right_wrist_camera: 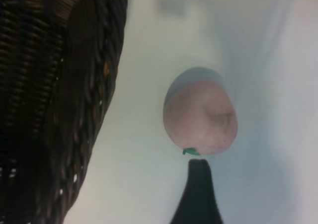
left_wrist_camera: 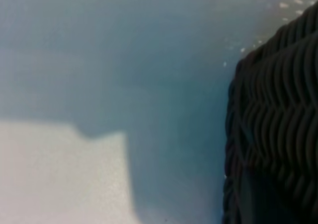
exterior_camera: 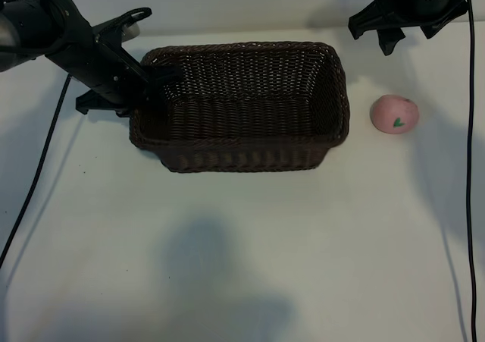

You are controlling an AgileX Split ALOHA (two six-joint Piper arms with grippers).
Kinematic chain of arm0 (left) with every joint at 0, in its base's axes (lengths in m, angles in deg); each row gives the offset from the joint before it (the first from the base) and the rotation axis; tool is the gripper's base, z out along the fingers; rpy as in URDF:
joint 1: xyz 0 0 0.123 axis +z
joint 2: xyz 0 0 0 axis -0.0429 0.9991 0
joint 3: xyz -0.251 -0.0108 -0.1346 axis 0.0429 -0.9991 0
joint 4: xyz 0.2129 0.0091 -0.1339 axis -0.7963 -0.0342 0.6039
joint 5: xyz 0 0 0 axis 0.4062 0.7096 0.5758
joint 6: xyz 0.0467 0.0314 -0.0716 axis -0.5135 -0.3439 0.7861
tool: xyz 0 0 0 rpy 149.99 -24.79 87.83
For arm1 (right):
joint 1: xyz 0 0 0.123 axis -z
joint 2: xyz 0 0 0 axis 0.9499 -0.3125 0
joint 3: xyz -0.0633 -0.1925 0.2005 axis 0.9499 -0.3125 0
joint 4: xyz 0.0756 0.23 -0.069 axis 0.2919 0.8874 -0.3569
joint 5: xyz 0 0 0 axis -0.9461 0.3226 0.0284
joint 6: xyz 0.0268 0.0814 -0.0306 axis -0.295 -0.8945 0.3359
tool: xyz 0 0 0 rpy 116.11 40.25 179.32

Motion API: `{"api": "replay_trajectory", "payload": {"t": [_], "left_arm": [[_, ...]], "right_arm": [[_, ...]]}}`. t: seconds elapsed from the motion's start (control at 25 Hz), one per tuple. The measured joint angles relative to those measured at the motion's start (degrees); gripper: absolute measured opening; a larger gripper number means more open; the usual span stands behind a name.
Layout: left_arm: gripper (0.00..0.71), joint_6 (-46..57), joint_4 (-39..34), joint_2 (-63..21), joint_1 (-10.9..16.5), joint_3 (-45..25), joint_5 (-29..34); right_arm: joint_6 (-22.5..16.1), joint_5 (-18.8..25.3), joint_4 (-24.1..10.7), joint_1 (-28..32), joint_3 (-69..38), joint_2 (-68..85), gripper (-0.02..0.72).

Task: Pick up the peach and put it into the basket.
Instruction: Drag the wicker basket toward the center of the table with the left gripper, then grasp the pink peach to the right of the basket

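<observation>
The right gripper (exterior_camera: 410, 37) hangs with its jaws spread wide and empty, the single small round pale-pink toy peach (exterior_camera: 394, 114) lying on the white table (exterior_camera: 242, 243) just below them, apart from their tips and with bare table all around it. The left gripper (exterior_camera: 155, 80) sits at the left rim of the one large dark-brown woven wicker basket (exterior_camera: 242, 107); whether its jaws grip that rim I cannot tell. Between basket and peach lies a strip of bare table.
</observation>
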Motion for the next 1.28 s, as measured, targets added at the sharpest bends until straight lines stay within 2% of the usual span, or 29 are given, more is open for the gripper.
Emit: {"api": "replay_trajectory", "payload": {"t": [0.24, 0.36, 0.56, 0.92, 1.28], "left_arm": [[0.582, -0.04, 0.37, -0.44, 0.00, 0.05, 1.14], [0.675, 0.07, 0.08, -2.77, 0.00, 0.05, 1.85], [0.679, 2.04, -4.52, -8.86, 0.00, 0.05, 3.93], [0.630, 3.83, -12.91, -20.44, 0.00, 0.05, 7.78], [0.606, 6.08, -22.36, -26.24, 0.64, 0.05, 14.99]], "right_arm": [[0.00, 0.00, 0.06, 0.00, 0.00, 0.00, 0.555], [0.00, 0.00, 0.11, 0.00, 0.00, 0.00, 0.555], [0.00, 0.05, 0.35, 0.00, 0.00, 0.00, 0.555], [0.00, 0.60, 0.36, 0.00, 0.00, 0.00, 0.555], [0.00, 0.89, 0.48, 0.00, 0.00, 0.00, 0.555]]}}
